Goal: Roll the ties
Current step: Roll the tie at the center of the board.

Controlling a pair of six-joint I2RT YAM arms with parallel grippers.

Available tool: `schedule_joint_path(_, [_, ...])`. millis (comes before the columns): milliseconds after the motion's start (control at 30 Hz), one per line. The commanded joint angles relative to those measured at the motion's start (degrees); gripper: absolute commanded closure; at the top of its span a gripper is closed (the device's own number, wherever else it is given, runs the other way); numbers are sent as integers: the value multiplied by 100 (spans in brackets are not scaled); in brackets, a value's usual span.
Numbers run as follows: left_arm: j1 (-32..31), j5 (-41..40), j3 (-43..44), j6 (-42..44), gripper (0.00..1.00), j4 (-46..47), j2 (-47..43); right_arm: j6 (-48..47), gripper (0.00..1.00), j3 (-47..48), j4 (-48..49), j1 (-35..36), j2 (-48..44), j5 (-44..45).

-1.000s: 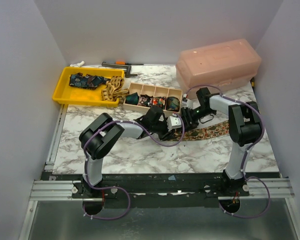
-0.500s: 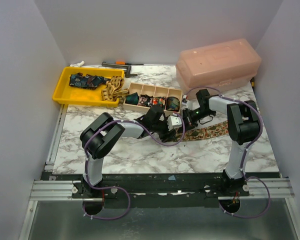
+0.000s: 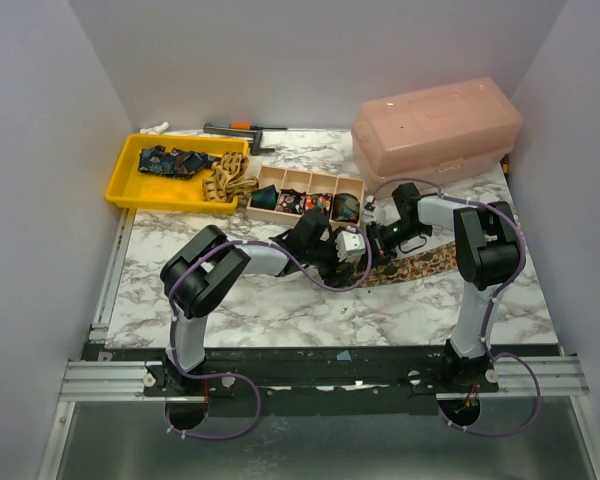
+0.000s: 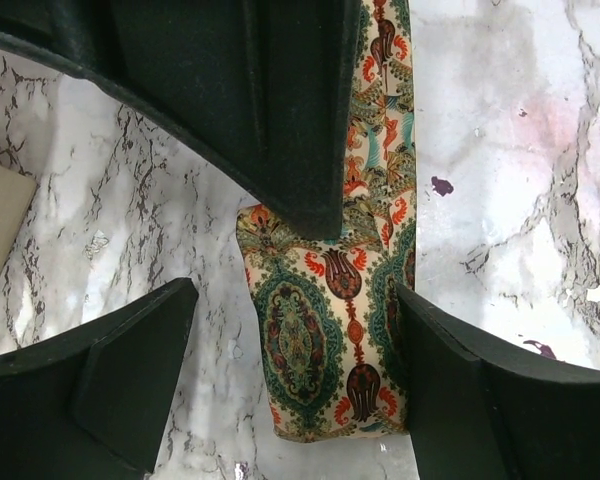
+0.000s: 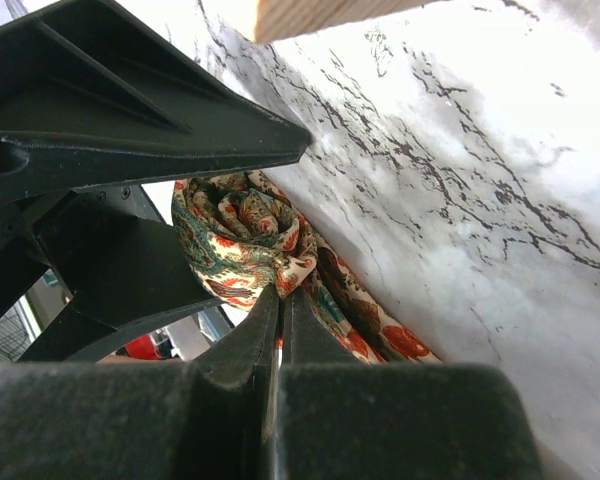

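A cream, green and red patterned tie (image 3: 420, 263) lies flat on the marble table to the right of centre. Its left end is rolled into a small coil (image 5: 242, 228). My right gripper (image 5: 283, 295) is shut on the coil's cloth edge, low over the table (image 3: 378, 240). My left gripper (image 4: 295, 300) is open and straddles the tie's (image 4: 315, 335) folded end, its fingers (image 4: 130, 370) on either side without touching it. In the top view the left gripper (image 3: 352, 248) meets the right one tip to tip.
A wooden organizer (image 3: 310, 176) behind the grippers holds rolled ties: teal (image 3: 265, 197), multicoloured (image 3: 305, 203), dark green (image 3: 345, 207). A yellow tray (image 3: 130, 170) at back left holds a dark blue tie (image 3: 170, 160) and a tan one (image 3: 225, 180). A pink lidded box (image 3: 435, 125) stands back right.
My left gripper has opened off the tie's rolled end. My right gripper has shut on the coil and lowered slightly.
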Motion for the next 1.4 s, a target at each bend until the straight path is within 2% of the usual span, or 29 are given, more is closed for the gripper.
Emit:
schedule_joint_path(0, [-44,-139,-168,-68,20,-90,-175,-163,100,-112,-31,51,-205,164])
schedule_joint_path(267, [-45,-533,-603,-153,20,845,-674,-179,100,-105,-95,60,-285,149])
schedule_joint_path(500, [-19,34,-1214,-323,18,1751,-1102,-143,100,-221,-160,60,-492,150])
schedule_joint_path(733, [66,574,-1680,-658,19,2364,-1008,26,100,-571,-82,60,-703,128])
schedule_joint_path(900, [52,650,-1708,-692,19,2427,-791,212,100,-903,406,60,-631,256])
schedule_joint_path(1133, [52,901,-1650,-594,18,2426,-651,359,100,-772,718,60,-277,226])
schedule_joint_path(1167, [40,932,-1674,-602,16,2488,-652,374,100,-772,723,60,-295,188])
schedule_joint_path(1267, [-62,714,-1533,-670,9,2444,-529,414,100,-838,772,60,-401,160])
schedule_joint_path(1367, [-169,397,-1284,-641,9,2331,-296,423,100,-911,808,60,-437,131])
